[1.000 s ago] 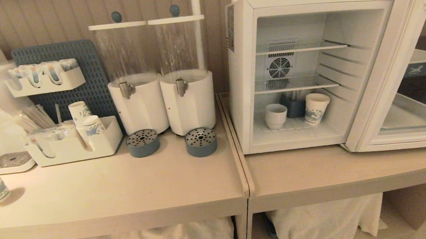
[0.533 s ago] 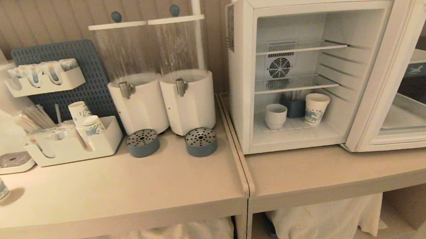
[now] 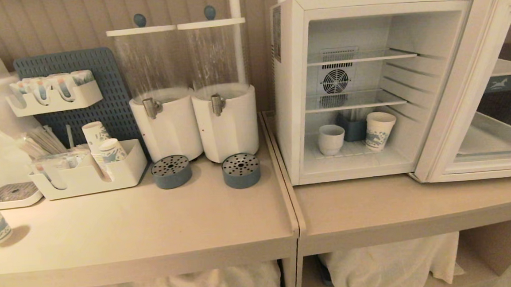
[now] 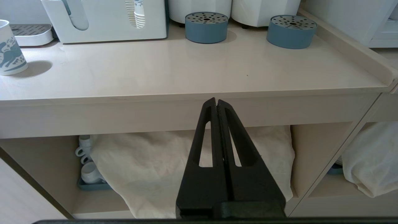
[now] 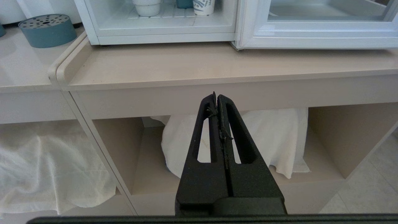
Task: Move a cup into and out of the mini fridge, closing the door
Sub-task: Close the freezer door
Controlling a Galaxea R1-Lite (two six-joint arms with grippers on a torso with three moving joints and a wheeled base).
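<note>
In the head view, the mini fridge (image 3: 367, 88) stands on the right-hand counter (image 3: 397, 206) with the door (image 3: 483, 94) swung wide open to the right. The cup (image 3: 331, 139) sits upright on the fridge floor, left of centre, under the lower wire shelf. A printed paper cup (image 3: 379, 130) stands to its right, and a dark blue holder (image 3: 353, 130) sits behind and between the 2. On the left counter are 2 drink dispensers (image 3: 194, 116) with 2 blue drip trays (image 3: 206, 171) in front. Neither arm appears in this view.

In the left wrist view, the left gripper (image 4: 216, 102) is clenched, its 2 fingers pressed together and holding nothing. It hangs in front of the left counter's edge, below the countertop, well apart from the fridge.

In the right wrist view, the right gripper (image 5: 216, 97) is likewise clenched and empty, in front of the right counter's edge. The cup (image 5: 147, 7) is up inside the open fridge, well apart from this gripper, beyond the counter and slightly toward the dispensers' side.
</note>
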